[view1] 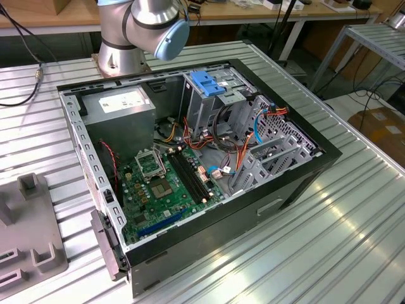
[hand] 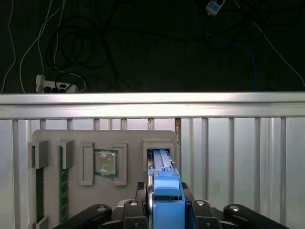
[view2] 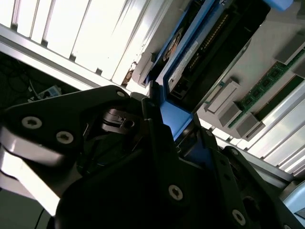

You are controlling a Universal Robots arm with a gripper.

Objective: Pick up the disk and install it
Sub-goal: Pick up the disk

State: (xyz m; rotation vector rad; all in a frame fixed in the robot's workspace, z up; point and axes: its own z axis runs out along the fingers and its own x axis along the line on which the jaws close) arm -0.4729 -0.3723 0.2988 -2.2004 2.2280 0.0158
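Observation:
The disk (hand: pixel 160 160), dark metal framed by a bright blue carrier rail, stands on edge in a slot of the grey parts fixture (hand: pixel 133 138). My gripper (hand: pixel 167 193) has its black fingers (hand: pixel 192 206) pressed against both sides of the blue carrier's end. In the second wrist view the same disk (view2: pixel 205 52) shows its connector edge, with the blue rail running down into the gripper (view2: pixel 167 119). The open computer case (view1: pixel 304 171) lies on the table, close beside the fixture.
The fixture also holds a processor chip (hand: pixel 105 162) and memory sticks (hand: pixel 62 191). In the case, a blue plastic bracket (view1: pixel 209 82) tops the grey drive cage beside the motherboard (view1: pixel 164 183). The arm's base (view1: pixel 126 38) stands behind the case. Beyond the table edge (hand: pixel 152 99), cables lie on the floor.

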